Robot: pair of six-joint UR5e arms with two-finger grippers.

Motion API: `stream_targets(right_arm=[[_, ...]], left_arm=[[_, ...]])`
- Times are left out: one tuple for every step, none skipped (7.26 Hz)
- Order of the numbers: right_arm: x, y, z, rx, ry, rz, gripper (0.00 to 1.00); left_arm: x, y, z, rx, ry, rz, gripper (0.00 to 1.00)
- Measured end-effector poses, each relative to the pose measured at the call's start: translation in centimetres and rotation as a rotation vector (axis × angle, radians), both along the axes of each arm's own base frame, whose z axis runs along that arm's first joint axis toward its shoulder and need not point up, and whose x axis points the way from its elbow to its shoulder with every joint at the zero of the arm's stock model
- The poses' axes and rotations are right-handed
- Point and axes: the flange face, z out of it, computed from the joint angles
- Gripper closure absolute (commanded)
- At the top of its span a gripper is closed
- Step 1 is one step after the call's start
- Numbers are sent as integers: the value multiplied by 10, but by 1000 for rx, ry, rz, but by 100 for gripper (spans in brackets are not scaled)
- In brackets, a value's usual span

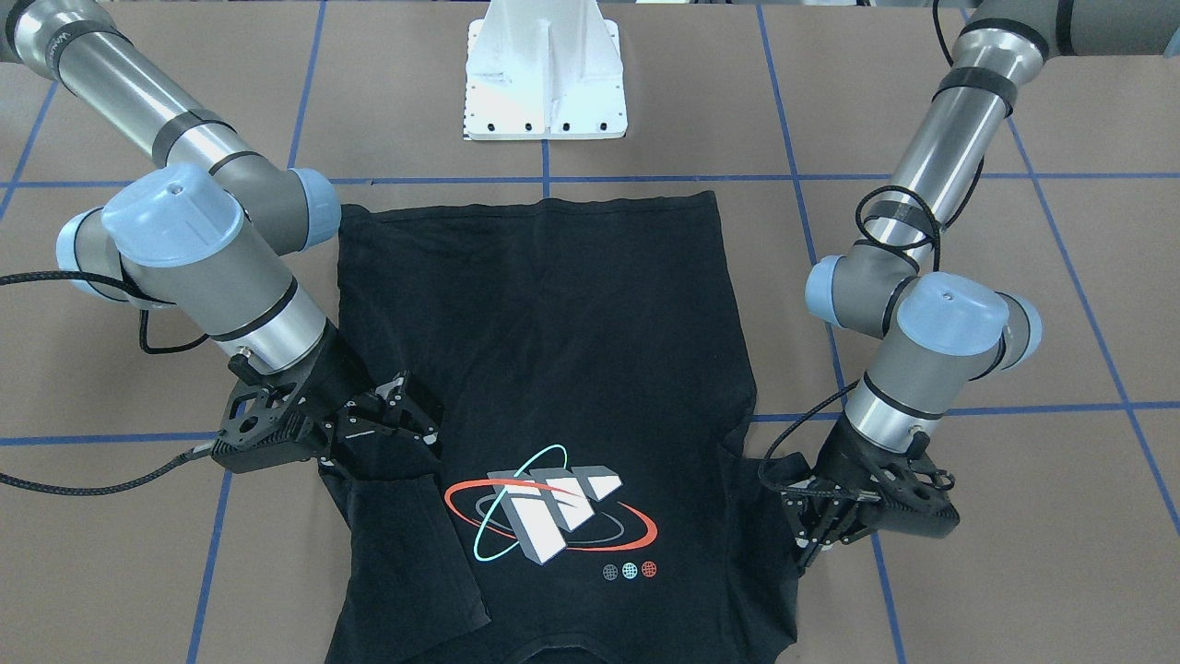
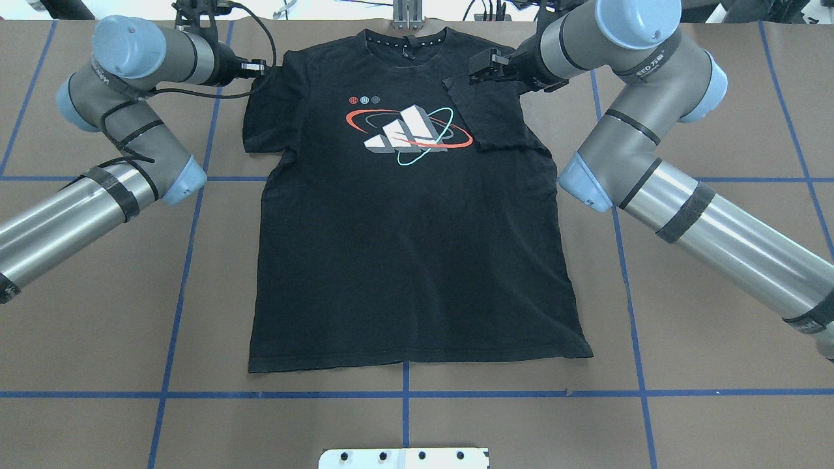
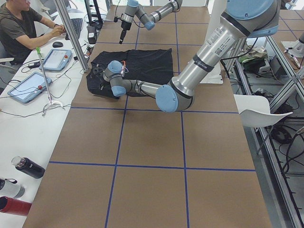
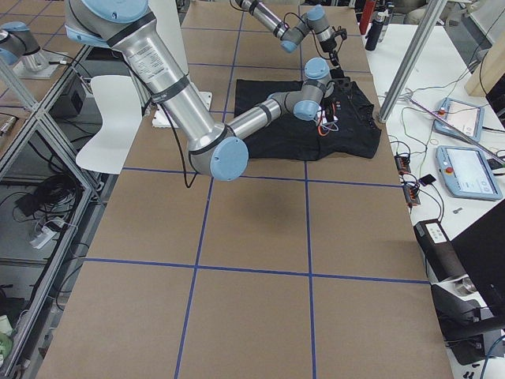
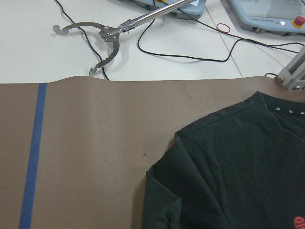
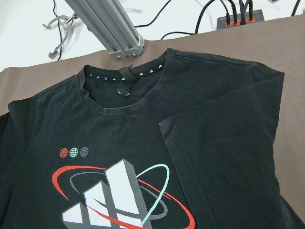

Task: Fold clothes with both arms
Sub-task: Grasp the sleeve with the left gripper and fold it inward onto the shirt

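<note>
Fingers of the right gripper [image 1: 415, 413] are spread apart and grip nothing, poised over the sleeve [image 6: 224, 138] you see folded flat onto the chest. At the other sleeve [image 2: 259, 124], the left gripper [image 1: 804, 527] pinches the cloth. The soft, lightly creased black T-shirt [image 2: 404, 260] lies print-up on the matte brown worktop [image 2: 684, 326].

Brown table [image 2: 98, 293] with blue grid lines [image 2: 521, 393], black T-shirt [image 2: 404, 260] flat on it.
</note>
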Motion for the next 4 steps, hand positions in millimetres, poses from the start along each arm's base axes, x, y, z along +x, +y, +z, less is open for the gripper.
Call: stream_targets(right_arm=[[0, 0, 2, 0, 0, 0, 1], [0, 0, 3, 0, 1, 0, 1], [1, 0, 3, 2, 0, 0, 1], [3, -1, 3, 2, 1, 3, 1]], left_arm=[[15, 7, -15, -40, 42, -4, 100], [31, 6, -29, -65, 65, -5, 100], [49, -1, -44, -80, 73, -10, 100], [69, -10, -64, -90, 78, -24, 100]])
